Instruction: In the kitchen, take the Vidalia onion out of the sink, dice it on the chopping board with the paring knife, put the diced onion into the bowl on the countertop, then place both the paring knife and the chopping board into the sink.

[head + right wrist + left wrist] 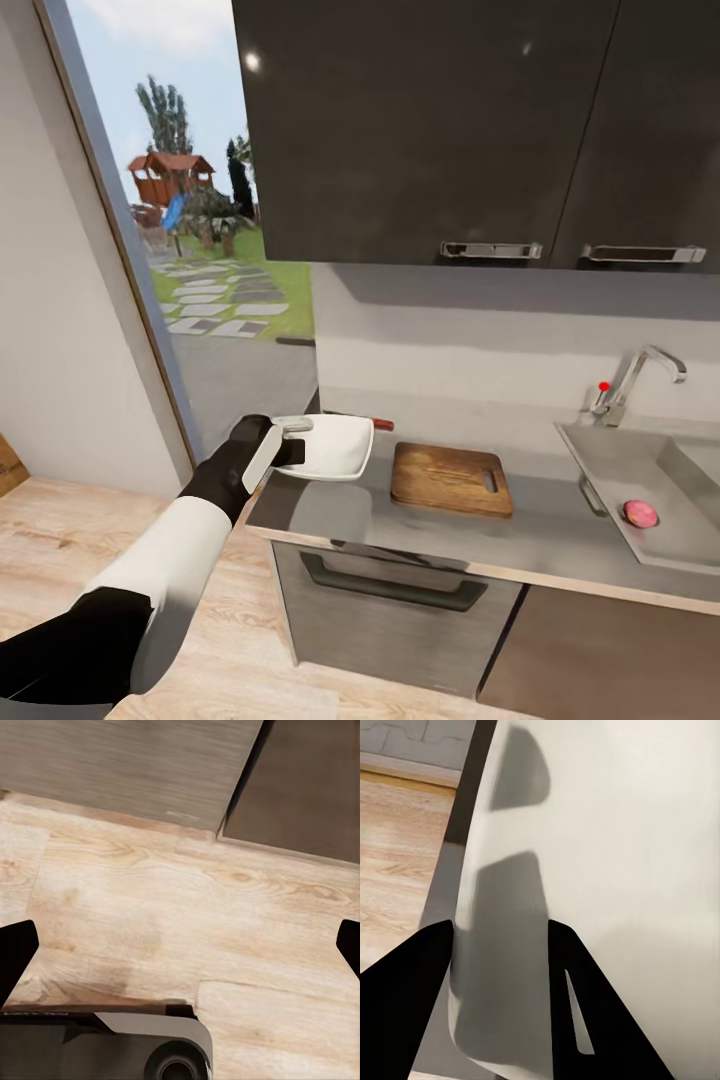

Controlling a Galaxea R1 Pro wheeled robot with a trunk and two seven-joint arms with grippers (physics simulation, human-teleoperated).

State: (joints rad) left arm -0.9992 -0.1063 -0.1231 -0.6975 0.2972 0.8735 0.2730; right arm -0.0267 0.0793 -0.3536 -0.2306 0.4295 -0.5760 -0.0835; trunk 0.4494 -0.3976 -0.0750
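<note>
Grey steel-look countertop (540, 545) carries, in the head view, one glossy white square bowl with rounded corners (335, 446) at its left end and one mid-brown wooden chopping board (452, 479) just to the right of it, apart from it. The board's long axis runs along the countertop, with its slot-shaped handle hole toward the sink. One matte grey steel sink (690, 540) sits at the right end with a chrome curved tap (640, 380) and red knob at its back edge, and one small round pinkish-red Vidalia onion (640, 514) lies on the basin floor near the front left corner. Behind the bowl, near the countertop's back edge, the red handle of the paring knife (380, 424) pokes out to the right; its blade is partly hidden by the bowl.

The left gripper (285, 440) grips the bowl's left rim. The left wrist view adds the detail: two dark fingers (405, 1005) are pinched on the white rim (607, 870).

The right wrist view shows pale wooden floor (187, 915) and dark cabinet fronts (127, 765); the right gripper (180, 945) has its fingertips spread wide apart at the frame's sides.
</note>
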